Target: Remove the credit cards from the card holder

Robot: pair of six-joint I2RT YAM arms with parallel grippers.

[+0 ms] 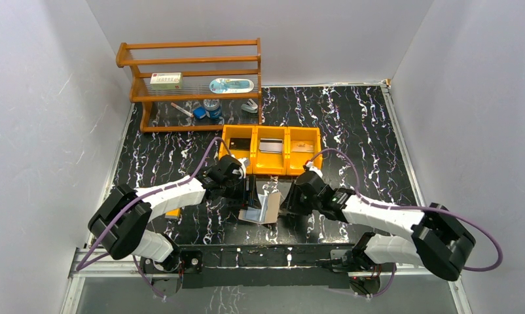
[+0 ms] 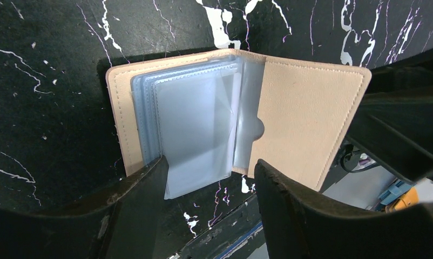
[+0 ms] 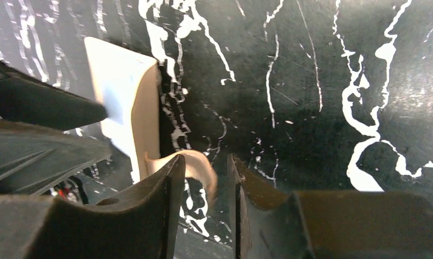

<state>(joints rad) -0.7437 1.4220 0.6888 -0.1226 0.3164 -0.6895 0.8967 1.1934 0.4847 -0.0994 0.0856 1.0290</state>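
The tan card holder (image 1: pixel 263 206) lies spread open on the black marble table between my two grippers. In the left wrist view its bluish clear sleeves (image 2: pixel 198 118) look empty, and the right cover (image 2: pixel 306 118) stands tilted up. My left gripper (image 2: pixel 209 186) is partly closed, its fingers on either side of the sleeves' lower edge. My right gripper (image 3: pixel 206 172) is open, and the holder's curled closure tab (image 3: pixel 201 167) hangs blurred between its fingers, by the left one. A black credit card (image 1: pixel 240 144), a grey one (image 1: pixel 271 145) and a brownish one (image 1: pixel 302 148) lie in the orange tray.
The orange three-compartment tray (image 1: pixel 271 167) sits just behind the grippers. A wooden rack (image 1: pixel 191 82) with a small box, an oval tin and other small items stands at the back left. Grey walls close in both sides.
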